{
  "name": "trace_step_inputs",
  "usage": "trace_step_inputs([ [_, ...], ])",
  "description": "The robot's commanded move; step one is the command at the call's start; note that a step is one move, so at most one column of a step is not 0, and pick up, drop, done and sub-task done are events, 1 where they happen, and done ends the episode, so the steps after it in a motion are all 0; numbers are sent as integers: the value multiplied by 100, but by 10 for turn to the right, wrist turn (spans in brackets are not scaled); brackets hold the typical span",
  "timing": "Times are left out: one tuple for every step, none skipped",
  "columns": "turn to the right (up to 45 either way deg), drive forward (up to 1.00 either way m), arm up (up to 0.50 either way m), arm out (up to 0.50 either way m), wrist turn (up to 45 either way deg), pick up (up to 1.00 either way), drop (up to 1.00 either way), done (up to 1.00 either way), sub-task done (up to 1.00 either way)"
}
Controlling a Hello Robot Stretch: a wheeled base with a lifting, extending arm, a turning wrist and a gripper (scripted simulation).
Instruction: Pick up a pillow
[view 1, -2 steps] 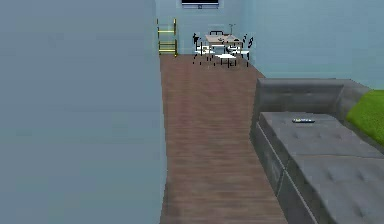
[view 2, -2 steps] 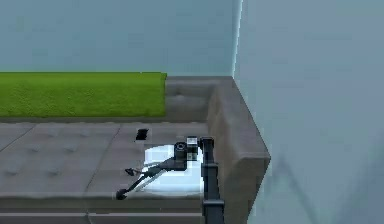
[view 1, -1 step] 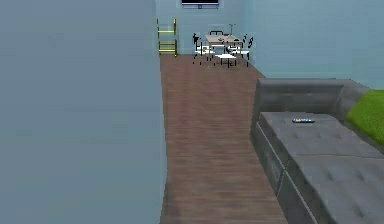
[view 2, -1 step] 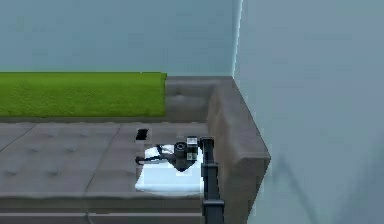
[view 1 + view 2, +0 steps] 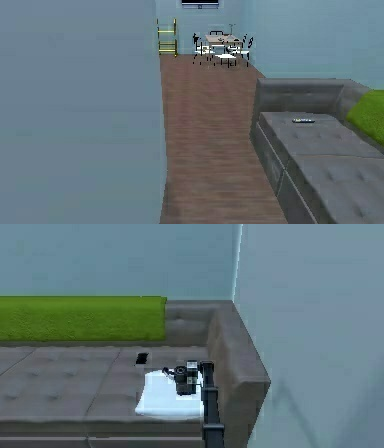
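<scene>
Arm (image 5: 211, 419): dark bar at bottom edge. Pillow (image 5: 158, 400): white, flat on grey sofa (image 5: 60, 384) seat, beside armrest (image 5: 235, 354). Pincer (image 5: 183, 376): at pillow's far edge; whether it holds anything cannot be told. Risk, judged: soft corner slipping free; arm fouling armrest on lift.

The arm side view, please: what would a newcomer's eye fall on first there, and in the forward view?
In the arm side view, a bright green cushion runs along the back of the grey sofa. On its seat lies a white pillow, with the gripper showing at its upper edge. In the forward view, a dining table with chairs stands at the far end of the wooden floor.
</scene>
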Motion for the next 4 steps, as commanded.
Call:
trace_step_inputs([
  [0,0,-30,0,0,0,0,0,0],
  [0,0,0,0,0,100,0,0,0],
  [0,0,10,0,0,0,0,0,0],
  [0,0,0,0,0,0,0,100,0],
])
